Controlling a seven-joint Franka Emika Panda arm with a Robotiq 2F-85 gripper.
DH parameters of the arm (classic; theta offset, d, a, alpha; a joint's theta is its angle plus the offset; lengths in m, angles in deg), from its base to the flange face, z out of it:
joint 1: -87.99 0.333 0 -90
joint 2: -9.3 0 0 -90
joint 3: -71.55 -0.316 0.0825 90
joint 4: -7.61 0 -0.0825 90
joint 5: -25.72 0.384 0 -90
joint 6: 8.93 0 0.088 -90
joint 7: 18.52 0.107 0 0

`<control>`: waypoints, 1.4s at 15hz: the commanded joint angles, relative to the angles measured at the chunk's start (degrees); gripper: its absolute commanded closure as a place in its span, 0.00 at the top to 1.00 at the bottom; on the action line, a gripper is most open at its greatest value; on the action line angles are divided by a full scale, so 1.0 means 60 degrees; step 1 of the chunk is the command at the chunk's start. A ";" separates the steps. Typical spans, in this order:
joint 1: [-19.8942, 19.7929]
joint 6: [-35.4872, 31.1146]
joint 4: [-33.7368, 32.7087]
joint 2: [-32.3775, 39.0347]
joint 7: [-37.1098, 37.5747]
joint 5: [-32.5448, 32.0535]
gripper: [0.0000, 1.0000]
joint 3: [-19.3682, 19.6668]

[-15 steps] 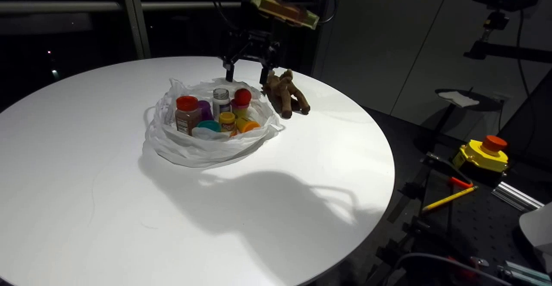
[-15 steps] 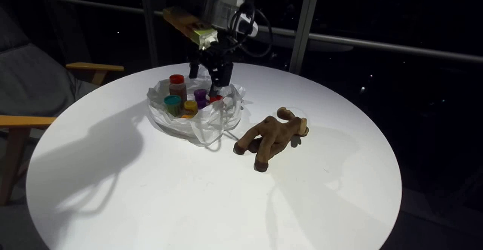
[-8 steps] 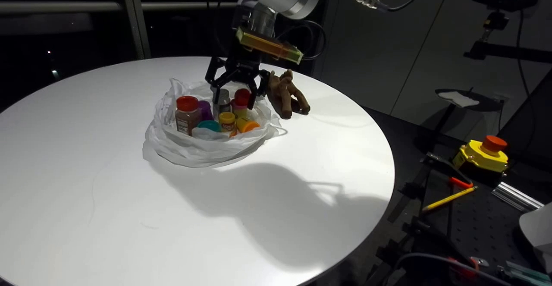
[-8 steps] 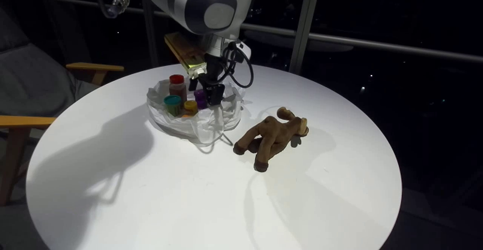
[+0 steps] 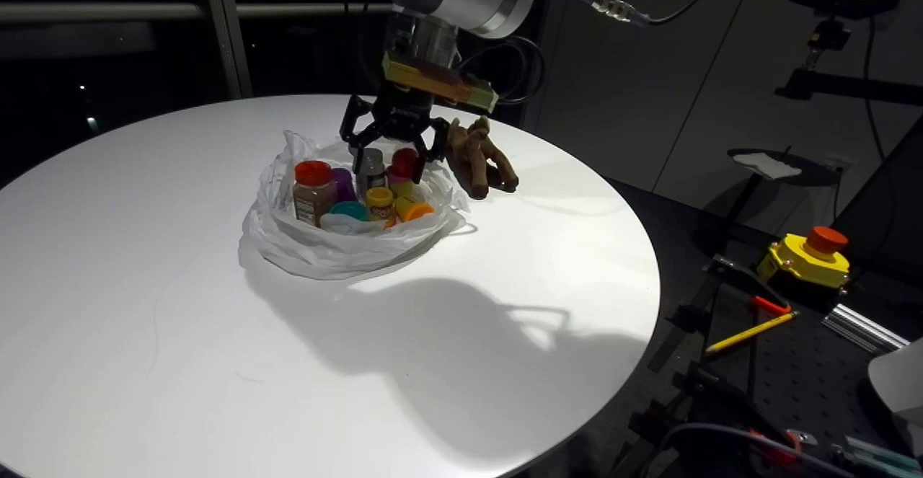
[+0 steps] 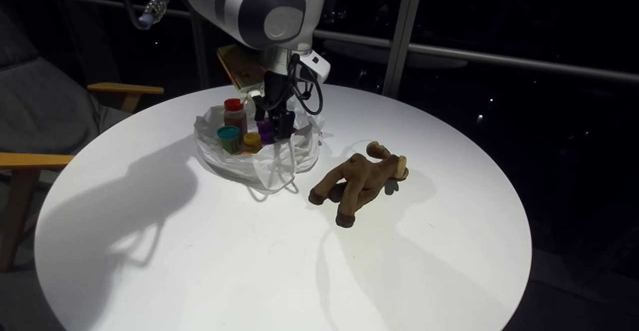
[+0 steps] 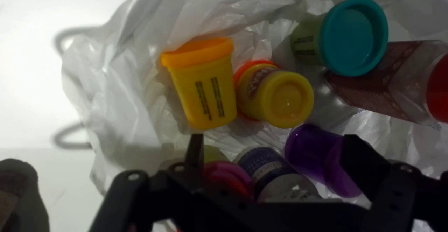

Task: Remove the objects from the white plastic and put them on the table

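The black claw (image 5: 388,170) is held spread over multicoloured round plastic tubs (image 7: 285,99) contained in a wrinkled white plastic bag (image 5: 346,253).

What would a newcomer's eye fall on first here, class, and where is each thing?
Probably the crinkled white bag comes first, on the round table, with bright tubs and a red-capped jar inside. Next comes the brown toy animal, lying on the table beside the bag. Then there are the black fingers, spread apart at the bag's mouth.
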 commanded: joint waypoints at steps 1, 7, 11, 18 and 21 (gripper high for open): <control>0.0729 -0.0222 0.0550 -0.0527 0.1223 -0.0775 1.00 0.0690; 0.1527 -0.0605 0.0810 -0.0597 0.2657 -0.1878 1.00 0.1443; 0.1925 -0.1114 0.0930 -0.0540 0.3511 -0.2626 1.00 0.1849; 0.2428 -0.2011 0.1178 -0.0541 0.4646 -0.3618 1.00 0.2395; 0.2518 -0.2247 0.1271 -0.0578 0.4870 -0.3833 1.00 0.2486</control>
